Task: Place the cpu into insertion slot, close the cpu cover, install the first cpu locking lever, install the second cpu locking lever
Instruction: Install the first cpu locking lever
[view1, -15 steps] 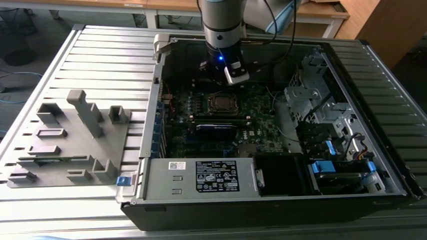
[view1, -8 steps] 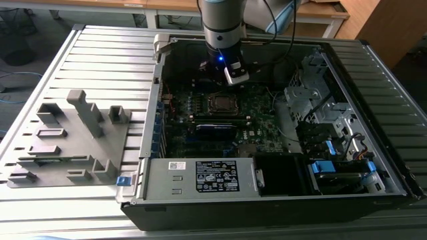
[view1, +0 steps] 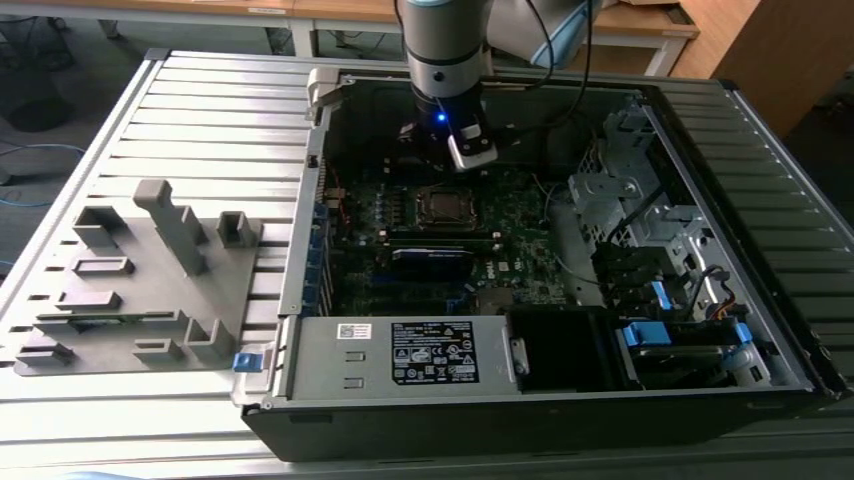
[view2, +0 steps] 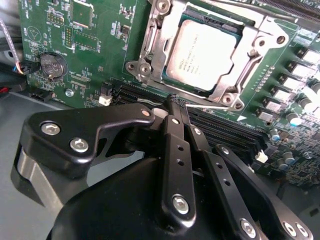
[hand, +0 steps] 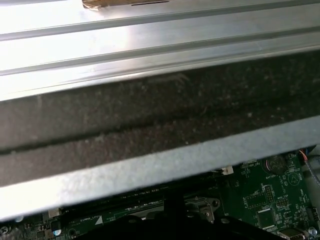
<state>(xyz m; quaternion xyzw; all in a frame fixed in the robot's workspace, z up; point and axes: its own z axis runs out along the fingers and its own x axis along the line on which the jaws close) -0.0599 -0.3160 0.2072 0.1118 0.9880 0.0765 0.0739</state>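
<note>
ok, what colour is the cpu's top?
The cpu has a dull silver-grey metal top. It shows best in the second wrist view.

Setting: a robotics lab or workshop. Evidence in the exterior view: slatted aluminium worktable (view1: 200, 110), open computer case (view1: 534, 430) at centre frame, grey fixture rack (view1: 134, 280) at left, robot arm (view1: 447, 50) at upper centre, and wooden desks (view1: 627, 20) along the upper edge.

cpu (view2: 202, 55) in skt, cpu cover (view2: 223, 91) down
</note>
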